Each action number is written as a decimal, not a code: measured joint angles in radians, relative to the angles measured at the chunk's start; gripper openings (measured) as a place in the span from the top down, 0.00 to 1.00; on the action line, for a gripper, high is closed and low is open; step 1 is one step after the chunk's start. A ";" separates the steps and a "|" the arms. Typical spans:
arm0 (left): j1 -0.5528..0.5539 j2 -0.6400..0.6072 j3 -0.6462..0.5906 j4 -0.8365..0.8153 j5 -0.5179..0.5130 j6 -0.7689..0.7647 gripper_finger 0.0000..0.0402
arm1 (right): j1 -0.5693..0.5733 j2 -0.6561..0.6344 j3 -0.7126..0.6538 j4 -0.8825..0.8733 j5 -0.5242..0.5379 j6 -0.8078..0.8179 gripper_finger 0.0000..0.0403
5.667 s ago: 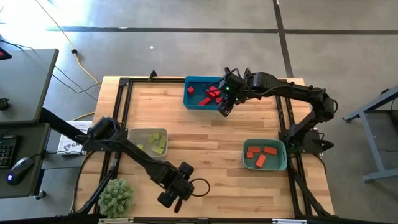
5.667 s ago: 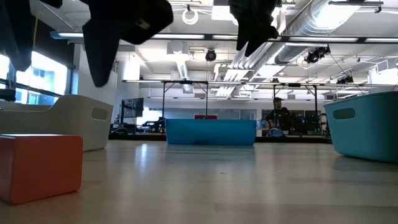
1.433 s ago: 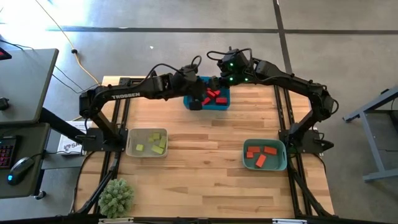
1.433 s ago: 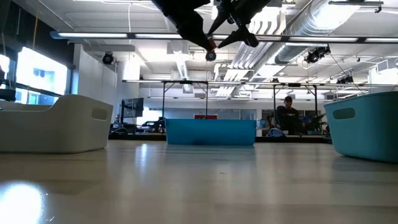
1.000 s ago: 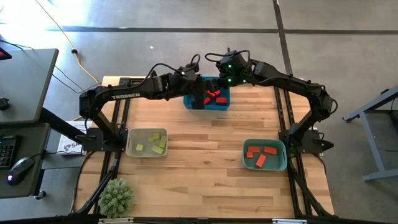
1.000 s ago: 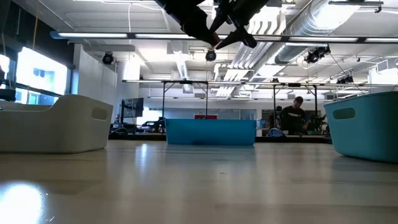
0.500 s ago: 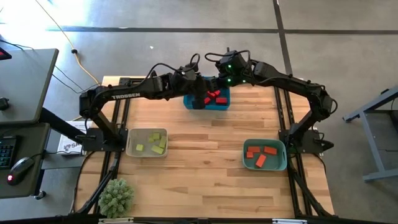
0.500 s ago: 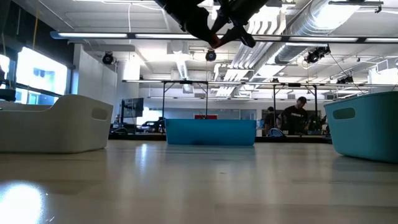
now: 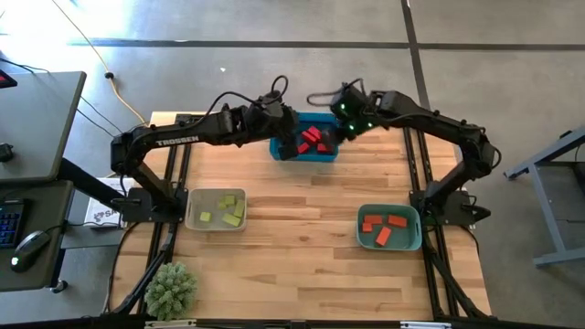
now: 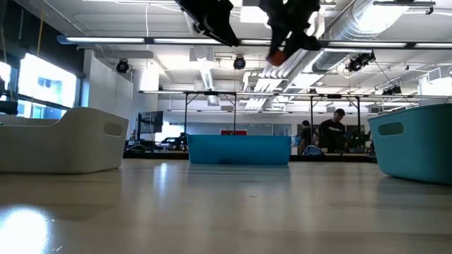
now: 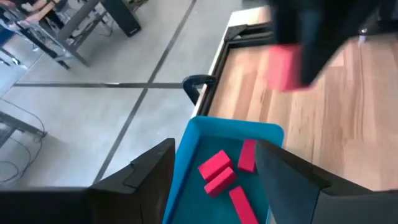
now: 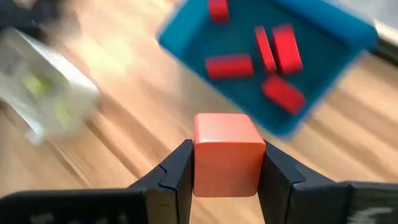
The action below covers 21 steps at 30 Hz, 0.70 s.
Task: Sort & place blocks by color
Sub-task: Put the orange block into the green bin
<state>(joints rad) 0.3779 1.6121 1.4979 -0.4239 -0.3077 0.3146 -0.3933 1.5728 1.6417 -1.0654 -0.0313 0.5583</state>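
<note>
My right gripper (image 12: 228, 157) is shut on an orange-red cube (image 12: 227, 149) and hangs above the table by the blue tray's (image 9: 304, 153) right side (image 9: 334, 131). The low view shows the cube (image 10: 277, 58) high in the air. My left gripper (image 11: 214, 186) is open and holds nothing. It hovers over the blue tray's left part (image 9: 285, 146). Several red blocks (image 11: 219, 171) lie on that tray's floor. A beige tray (image 9: 194, 208) holds yellow-green blocks (image 9: 230, 212). A teal tray (image 9: 416, 228) holds orange-red blocks (image 9: 384, 228). My right gripper pinches the orange-red cube by two opposite side faces (image 12: 200, 158), one finger (image 12: 180, 168) on each. The fingers come from above, pointing down at the table. The cube is lifted clear, level between the fingers, above the wood beside the blue tray.
A fuzzy green plant ball (image 9: 171, 291) sits at the table's near left corner. Bare wood (image 9: 302, 238) spreads between the three trays. The two arms stand close together over the far edge. People show in the room beyond the table (image 10: 333, 130).
The two grippers were together at the cube above the blue tray. My right gripper has since swung away toward the table's right and slightly down, carrying the cube with it. My left gripper stays over the tray without the cube.
</note>
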 joint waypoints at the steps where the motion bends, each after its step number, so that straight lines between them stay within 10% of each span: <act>1: 0.000 0.000 0.000 -0.005 0.000 -0.003 0.48 | 0.010 -0.003 0.000 -0.048 0.014 -0.002 0.72; 13: -0.020 -0.011 0.000 -0.046 0.008 -0.070 0.47 | 0.213 -0.011 -0.002 -0.508 0.272 0.045 0.72; 21: -0.053 -0.021 0.000 -0.059 0.008 -0.169 0.47 | 0.330 -0.152 -0.251 -0.428 0.259 0.154 0.72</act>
<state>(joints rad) 0.3244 1.5912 1.4975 -0.4828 -0.2992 0.1457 -0.0629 1.4206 1.3910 -1.4934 0.2277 0.7119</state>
